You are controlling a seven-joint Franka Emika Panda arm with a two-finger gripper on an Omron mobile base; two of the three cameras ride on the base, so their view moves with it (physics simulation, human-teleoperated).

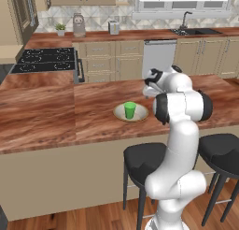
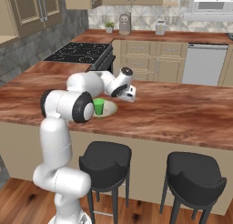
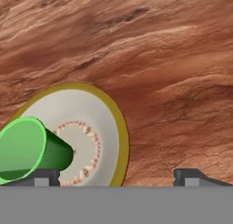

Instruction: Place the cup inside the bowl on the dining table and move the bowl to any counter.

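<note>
The green cup stands upright in the middle of the shallow cream bowl with a tan rim, on the wood-grain dining table. My gripper hovers just right of the bowl and a little above the table, open and holding nothing. From the right base view the cup and bowl sit partly behind my arm, with the gripper beside them. In the hand view the cup and bowl lie at the lower left, and the gripper has its left fingertip near the cup.
Two black stools stand at the table's near side. Beyond the table runs the wall counter with a sink, a dishwasher and a black stove. A small plant and small appliances sit on it.
</note>
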